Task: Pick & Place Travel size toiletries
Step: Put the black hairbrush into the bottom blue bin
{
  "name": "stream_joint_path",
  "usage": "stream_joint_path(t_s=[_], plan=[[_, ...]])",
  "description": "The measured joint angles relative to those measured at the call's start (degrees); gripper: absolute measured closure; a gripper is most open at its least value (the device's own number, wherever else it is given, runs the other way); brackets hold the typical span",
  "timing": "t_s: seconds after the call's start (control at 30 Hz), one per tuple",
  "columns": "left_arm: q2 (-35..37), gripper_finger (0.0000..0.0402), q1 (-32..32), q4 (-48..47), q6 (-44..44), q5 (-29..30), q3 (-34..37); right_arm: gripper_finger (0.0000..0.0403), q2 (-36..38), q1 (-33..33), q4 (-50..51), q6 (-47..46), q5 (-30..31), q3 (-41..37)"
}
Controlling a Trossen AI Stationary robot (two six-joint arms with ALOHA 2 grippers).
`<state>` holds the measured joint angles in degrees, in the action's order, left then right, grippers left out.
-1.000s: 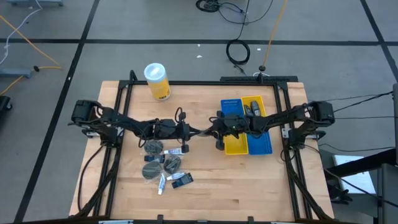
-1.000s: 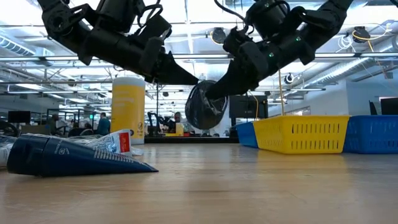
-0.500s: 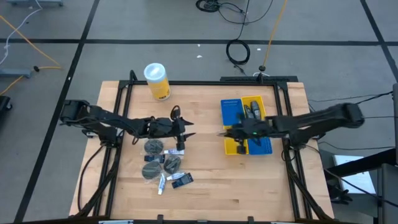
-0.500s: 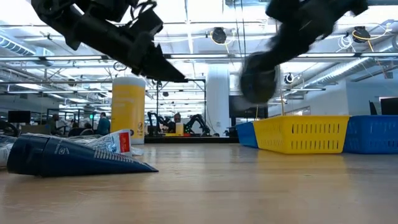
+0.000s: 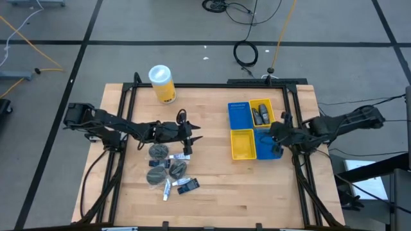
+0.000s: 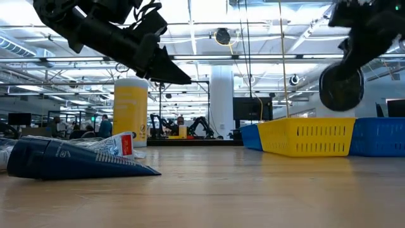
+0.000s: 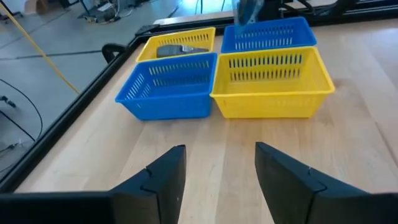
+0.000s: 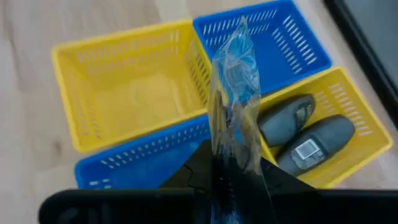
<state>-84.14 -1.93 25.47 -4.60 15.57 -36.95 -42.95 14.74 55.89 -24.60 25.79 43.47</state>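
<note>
My right gripper (image 5: 277,138) hangs over the blue-and-yellow tray (image 5: 232,126), above its near right blue compartment, shut on a grey round pouch (image 6: 342,88). My left gripper (image 5: 192,136) is open above the table's middle, just beyond the remaining toiletries; its fingers are spread in the left wrist view (image 7: 217,180). On the wood lie three grey pouches (image 5: 158,151), white tubes (image 5: 181,156) and a dark packet (image 5: 188,186). Two grey items (image 8: 305,134) lie in the tray's far right yellow compartment. My right gripper pinches the grey pouch between its two fingers at the rim (image 8: 233,149); the wrist view shows the pouch edge-on. The fingers come slanting down from the table's right. The pouch hangs below the fingers (image 6: 354,60), lifted clear above the tray.
A tall yellow canister with a white lid (image 5: 162,83) stands at the table's far left. A dark blue packet (image 6: 76,158) lies close to the low camera. The tray's near left yellow compartment (image 5: 243,144) and far left blue one (image 5: 239,115) hold nothing visible.
The two grippers met at the grey pouch over the table's middle. My left gripper has come off it and drawn back toward the left. My right gripper has carried the pouch toward the right, across the tray to its near right compartment.
</note>
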Motion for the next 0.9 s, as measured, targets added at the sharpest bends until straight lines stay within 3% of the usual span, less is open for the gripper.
stream_joint_path(t_s=[0.43,0.63,0.9], plan=[[0.0,0.0227,0.0,0.1,-0.1,0.0,0.0,0.0365,-10.7,0.2,-2.2,1.7,-1.5,-2.4],[0.0,0.0227,0.0,0.2,-0.2,0.0,0.0,0.0367,-16.8,0.0,-0.8,-0.6,2.2,-2.2],[0.0,0.0227,0.0,0.6,-0.7,0.0,0.0,0.0347,-19.6,0.0,-1.1,-0.1,0.9,-2.1]])
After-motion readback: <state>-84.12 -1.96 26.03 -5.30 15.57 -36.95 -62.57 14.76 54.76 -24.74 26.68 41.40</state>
